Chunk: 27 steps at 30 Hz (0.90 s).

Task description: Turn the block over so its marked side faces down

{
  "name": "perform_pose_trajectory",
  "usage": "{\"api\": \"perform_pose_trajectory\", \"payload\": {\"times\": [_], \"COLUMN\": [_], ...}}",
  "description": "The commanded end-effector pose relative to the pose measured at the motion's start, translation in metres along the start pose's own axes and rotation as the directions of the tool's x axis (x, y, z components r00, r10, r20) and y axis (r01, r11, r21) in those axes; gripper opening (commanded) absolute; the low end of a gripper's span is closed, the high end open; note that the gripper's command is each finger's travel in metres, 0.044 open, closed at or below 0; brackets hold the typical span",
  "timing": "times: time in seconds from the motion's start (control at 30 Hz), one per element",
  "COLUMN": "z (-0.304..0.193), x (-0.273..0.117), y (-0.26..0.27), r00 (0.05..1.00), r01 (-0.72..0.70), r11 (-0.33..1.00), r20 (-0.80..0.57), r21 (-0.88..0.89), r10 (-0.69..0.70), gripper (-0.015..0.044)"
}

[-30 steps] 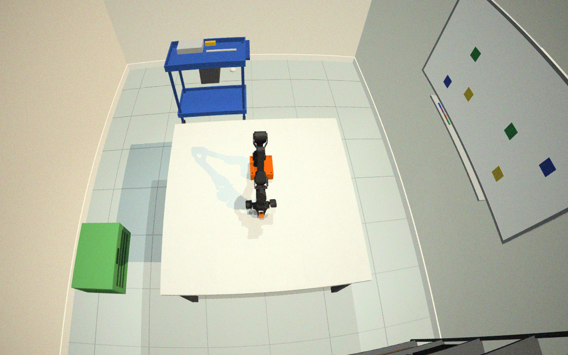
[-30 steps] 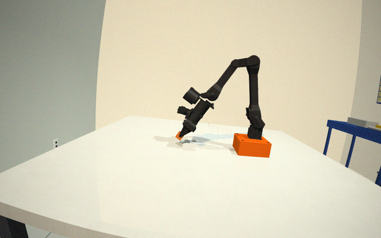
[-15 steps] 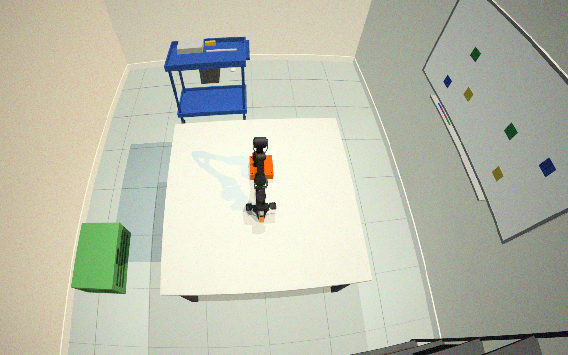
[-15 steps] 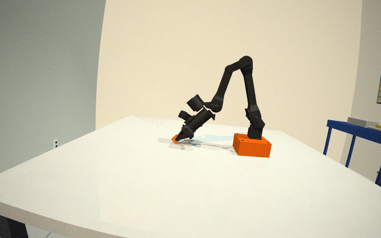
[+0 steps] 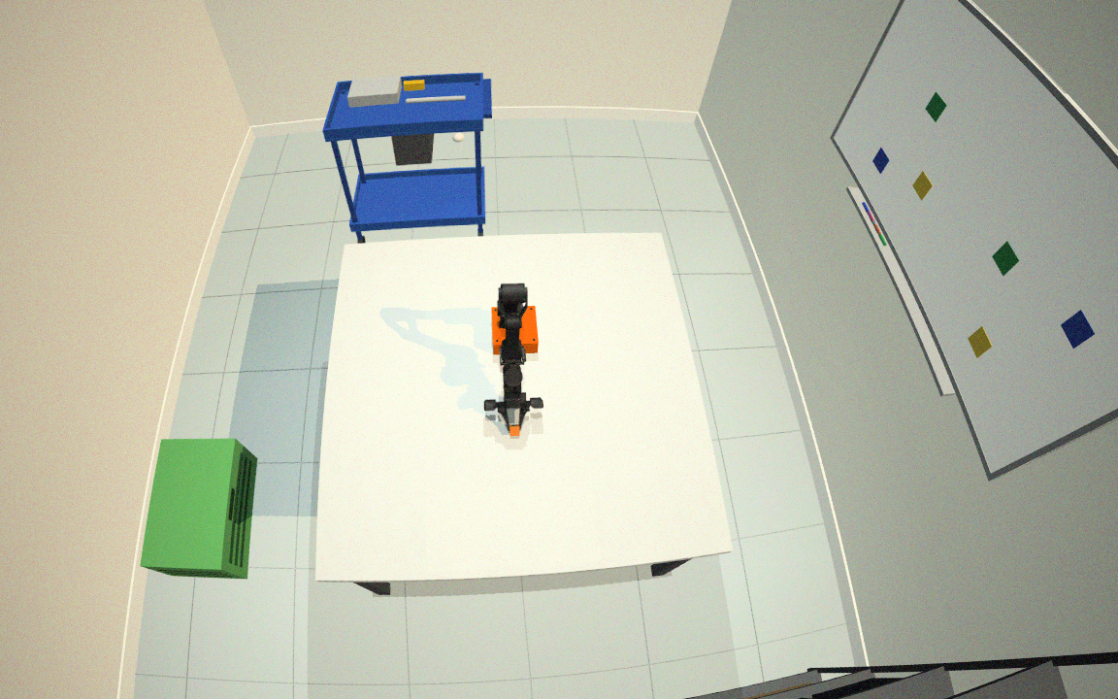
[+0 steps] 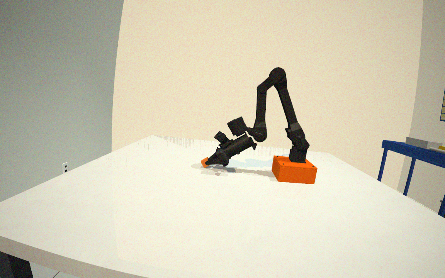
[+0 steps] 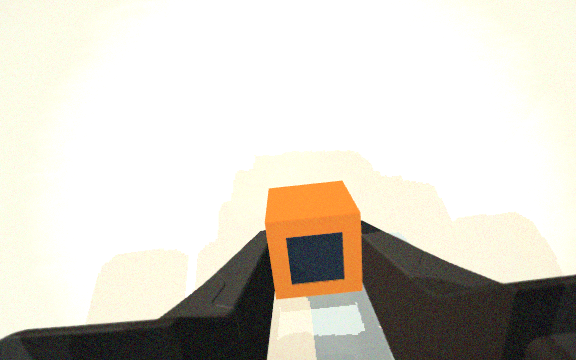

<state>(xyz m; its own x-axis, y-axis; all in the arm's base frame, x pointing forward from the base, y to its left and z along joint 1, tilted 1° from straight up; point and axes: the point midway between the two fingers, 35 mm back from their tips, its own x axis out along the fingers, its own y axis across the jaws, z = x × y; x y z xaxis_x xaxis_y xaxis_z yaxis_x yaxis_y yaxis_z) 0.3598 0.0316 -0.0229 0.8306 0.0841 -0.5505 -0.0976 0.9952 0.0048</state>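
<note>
The small orange block (image 5: 514, 431) (image 6: 204, 162) (image 7: 313, 204) is held tilted between the fingertips. Its marked side, a dark square (image 7: 315, 258), faces back toward the palm and the wrist camera, so it points up and back toward the arm's base. My gripper (image 5: 513, 424) (image 6: 207, 163) (image 7: 314, 250) is shut on the block, one finger on each side. It slants forward and down at a low angle. The block is very low over the white table (image 5: 424, 504) (image 6: 217, 224); I cannot tell whether an edge touches. Its underside is hidden.
The arm's orange base (image 5: 529, 330) (image 6: 294, 172) stands on the table behind the gripper. A blue cart (image 5: 424, 198) (image 6: 393, 148) stands beyond the table's back edge. A green cabinet (image 5: 194, 504) stands on the floor to the left in the top view.
</note>
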Motion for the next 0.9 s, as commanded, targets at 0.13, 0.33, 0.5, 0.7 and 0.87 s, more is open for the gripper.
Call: {"api": "perform_pose_trajectory", "payload": {"times": [0.13,0.33,0.5,0.7,0.87], "z": [-0.0065,-0.0053,-0.0053,-0.0053,-0.0053], "x": [-0.0113,-0.0129,-0.0129,-0.0129,-0.0129], "y": [0.0011,0.0011,0.0011,0.0011,0.0011], "r00": [0.997,0.995,0.995,0.995,0.995], "r01": [-0.006,-0.006,-0.006,-0.006,-0.006], "r11": [1.0,1.0,1.0,1.0,1.0], "r20": [0.076,0.099,0.099,0.099,0.099], "r21": [0.005,0.005,0.005,0.005,0.005], "r10": [0.006,0.006,0.006,0.006,0.006], "gripper": [0.0,0.0,0.0,0.0,0.0105]}}
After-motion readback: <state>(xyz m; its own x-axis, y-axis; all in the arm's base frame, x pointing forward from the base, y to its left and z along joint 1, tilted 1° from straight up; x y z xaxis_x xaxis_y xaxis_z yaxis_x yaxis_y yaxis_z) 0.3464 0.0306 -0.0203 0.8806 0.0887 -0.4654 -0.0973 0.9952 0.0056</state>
